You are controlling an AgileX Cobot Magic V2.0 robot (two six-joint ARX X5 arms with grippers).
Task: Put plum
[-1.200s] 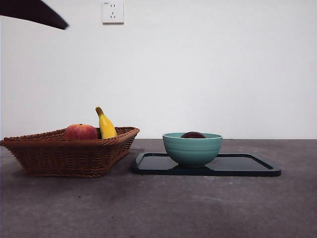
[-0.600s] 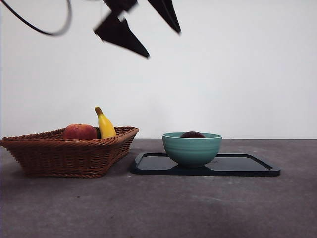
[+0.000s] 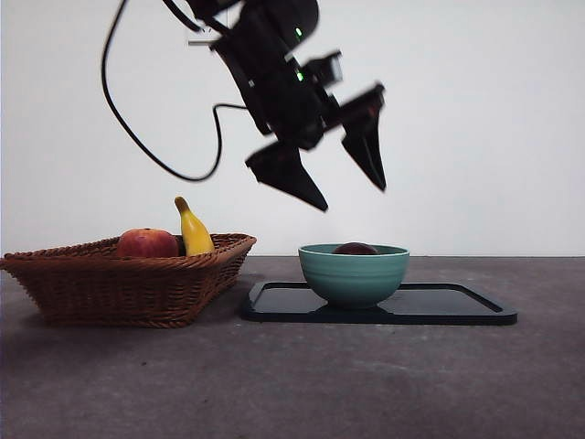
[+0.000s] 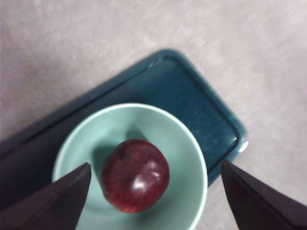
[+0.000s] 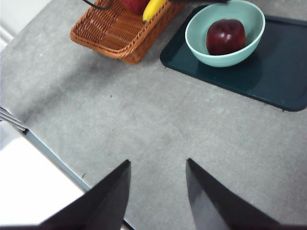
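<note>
The dark maroon plum [image 3: 356, 249] lies inside the teal bowl [image 3: 355, 276], only its top showing above the rim in the front view. My left gripper [image 3: 352, 197] hangs open a short way above the bowl, holding nothing. In the left wrist view the plum [image 4: 135, 175] rests in the bowl [image 4: 184, 143] between and below the spread jaws of the left gripper [image 4: 156, 164]. My right gripper [image 5: 158, 161] is open and empty, high over bare table, well away from the plum [image 5: 225, 37] and bowl [image 5: 251, 17].
The bowl stands on a dark tray [image 3: 457, 306]. To the left is a wicker basket [image 3: 128, 283] holding a red-orange fruit [image 3: 148, 243] and a yellow banana [image 3: 195, 230]. A cable loops from the left arm above the basket. The right wrist view shows the table's edge.
The left arm has swung in from the upper left and come down to hang over the bowl. The plum, bowl, tray and basket have not moved.
</note>
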